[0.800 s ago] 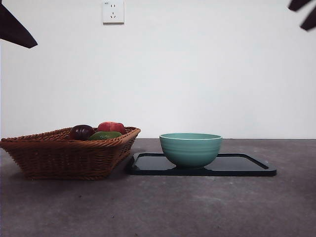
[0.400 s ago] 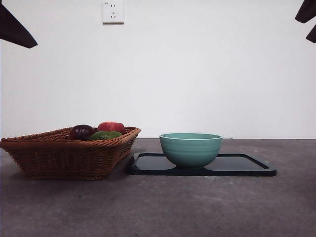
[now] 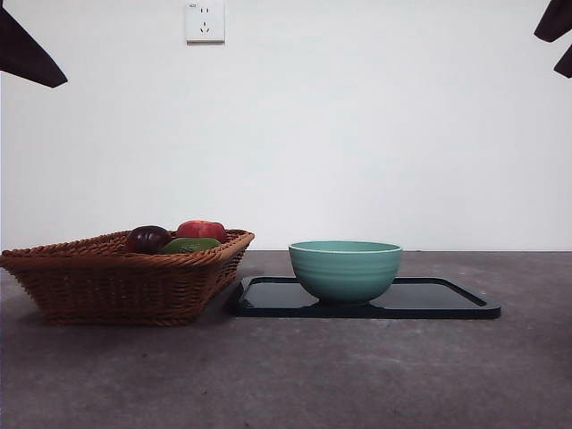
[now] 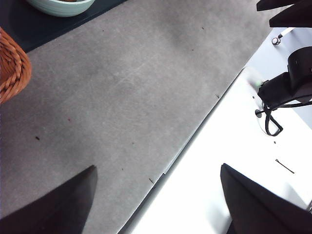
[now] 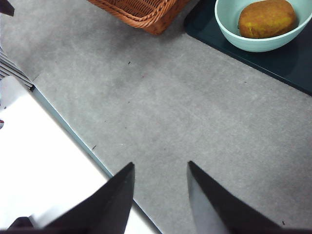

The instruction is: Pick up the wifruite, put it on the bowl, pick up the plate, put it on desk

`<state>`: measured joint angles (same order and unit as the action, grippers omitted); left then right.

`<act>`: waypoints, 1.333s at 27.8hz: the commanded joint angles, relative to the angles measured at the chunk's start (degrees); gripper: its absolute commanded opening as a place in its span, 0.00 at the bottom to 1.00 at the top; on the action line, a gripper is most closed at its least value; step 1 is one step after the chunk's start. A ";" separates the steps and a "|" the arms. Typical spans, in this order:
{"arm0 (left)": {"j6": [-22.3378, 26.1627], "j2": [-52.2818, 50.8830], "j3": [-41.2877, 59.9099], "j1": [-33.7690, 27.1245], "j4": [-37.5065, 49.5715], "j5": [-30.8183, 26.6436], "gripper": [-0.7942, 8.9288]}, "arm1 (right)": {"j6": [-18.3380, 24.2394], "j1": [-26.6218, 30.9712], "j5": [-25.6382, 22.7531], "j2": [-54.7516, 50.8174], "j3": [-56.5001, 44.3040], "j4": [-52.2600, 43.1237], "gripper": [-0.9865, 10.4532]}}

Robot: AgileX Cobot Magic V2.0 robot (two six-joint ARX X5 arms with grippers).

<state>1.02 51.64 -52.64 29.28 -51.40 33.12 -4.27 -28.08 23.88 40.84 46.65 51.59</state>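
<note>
The golden-brown wifruite (image 5: 265, 18) lies inside the teal bowl (image 5: 253, 45), and the bowl's wall hides it in the front view. The bowl (image 3: 345, 269) stands on the flat black plate (image 3: 447, 300), which rests on the grey desk (image 3: 286, 375). My right gripper (image 5: 160, 165) hangs open and empty above the desk's near edge, well back from the bowl. My left gripper (image 4: 158, 168) is open wide, also empty, over the desk's edge, and the bowl's rim (image 4: 61, 7) shows far from it. In the front view both arms are only dark tips (image 3: 27, 49) at the top corners.
A brown wicker basket (image 3: 116, 279) stands left of the plate, holding a dark purple fruit (image 3: 147, 239), a red one (image 3: 202, 230) and a green one (image 3: 189, 244). The basket's corner (image 5: 141, 9) nearly touches the plate. A white surface (image 4: 234, 161) borders the desk.
The dark arm tip at the front view's top right corner has come a little lower and slightly to the right. Bowl, plate and basket have not moved.
</note>
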 commanded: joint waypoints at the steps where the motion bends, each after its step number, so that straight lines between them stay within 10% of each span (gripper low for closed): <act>1: 1.14 0.31 -0.44 0.42 0.20 0.31 0.50 | 0.46 -0.31 0.20 0.22 0.68 -0.55 0.23; 23: -1.62 2.78 -3.61 0.42 7.80 -0.83 0.50 | 0.48 -0.31 0.22 0.22 0.68 -0.55 0.23; 37: 2.38 30.99 -30.88 0.94 7.69 -2.84 0.50 | -0.22 -0.31 3.56 -1.44 0.68 -0.50 0.23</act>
<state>2.04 81.19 -82.28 29.61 -43.90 30.15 -4.34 -28.08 27.11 39.13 46.65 51.59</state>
